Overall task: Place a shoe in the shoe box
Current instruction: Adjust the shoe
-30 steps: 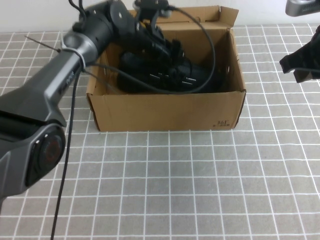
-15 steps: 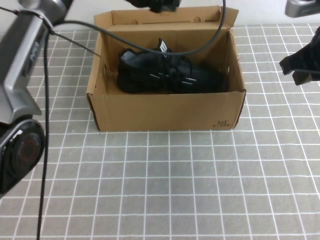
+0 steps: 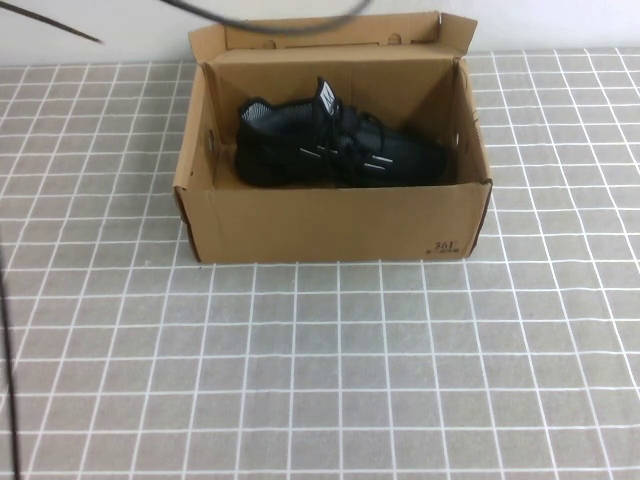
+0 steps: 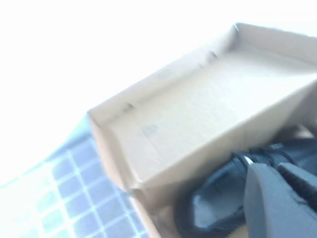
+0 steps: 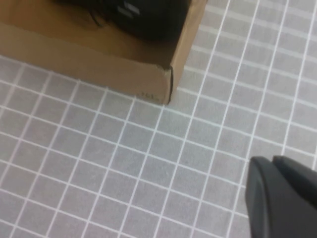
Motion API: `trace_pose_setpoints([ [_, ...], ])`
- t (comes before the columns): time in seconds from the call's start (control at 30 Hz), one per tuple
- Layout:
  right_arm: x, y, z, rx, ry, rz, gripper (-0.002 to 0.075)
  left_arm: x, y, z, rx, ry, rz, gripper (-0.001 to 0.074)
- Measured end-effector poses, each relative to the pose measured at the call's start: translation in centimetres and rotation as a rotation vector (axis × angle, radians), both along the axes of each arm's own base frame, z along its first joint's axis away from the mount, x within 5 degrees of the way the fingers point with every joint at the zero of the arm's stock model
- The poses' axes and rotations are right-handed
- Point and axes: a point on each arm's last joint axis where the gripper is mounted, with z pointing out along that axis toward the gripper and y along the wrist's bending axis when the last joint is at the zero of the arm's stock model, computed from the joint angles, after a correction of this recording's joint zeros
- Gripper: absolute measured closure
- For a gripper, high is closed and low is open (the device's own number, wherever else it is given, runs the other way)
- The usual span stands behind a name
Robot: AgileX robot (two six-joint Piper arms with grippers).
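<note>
My left gripper (image 4: 285, 198) shows only in its own wrist view, as dark finger bodies above the far side of the shoe box (image 3: 330, 215), over the shoe (image 3: 335, 148); I cannot tell whether its fingers are apart or together. My right gripper (image 5: 282, 198) appears only as a dark bulk in its wrist view, above bare table (image 3: 400, 380) to the right of and nearer than the box's right near corner; I cannot tell its state either. Neither gripper holds anything I can see.

One black cable (image 3: 270, 12) arcs across the far edge above the box flap, and another thin one (image 3: 8, 370) runs along the left edge.

One box: brown corrugated cardboard, rectangular, lid flap standing open at the far side, small dark print at the right near corner. One shoe lies inside: black knit, black laces, small white side marks, grey lining, toe to the right. The table is a grey grid with white lines.
</note>
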Motion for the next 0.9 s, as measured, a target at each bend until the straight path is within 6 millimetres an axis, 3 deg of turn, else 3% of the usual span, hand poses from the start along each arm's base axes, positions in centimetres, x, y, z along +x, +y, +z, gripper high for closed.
trace_pose_setpoints([
  [0.2,-6.0,-1.6,1.0,0.036,-0.103,-0.011,0.0742,-3.8,1.8,4.3,-0.047,-0.095,0.020,0.0734],
  [0.5,-12.2,-3.2,-2.2,0.114,-0.265,-0.045,0.0742,-10.1,4.4,8.4,-0.093,-0.159,0.029,0.0734],
  [0.7,-15.0,-4.0,-3.7,0.170,-0.430,-0.056,0.0742,-16.0,6.6,9.3,-0.106,-0.143,0.006,0.0734],
  [0.9,-15.4,-4.0,-5.1,0.210,-0.468,-0.056,0.0742,-22.6,9.4,7.4,-0.142,-0.206,0.001,0.0734],
])
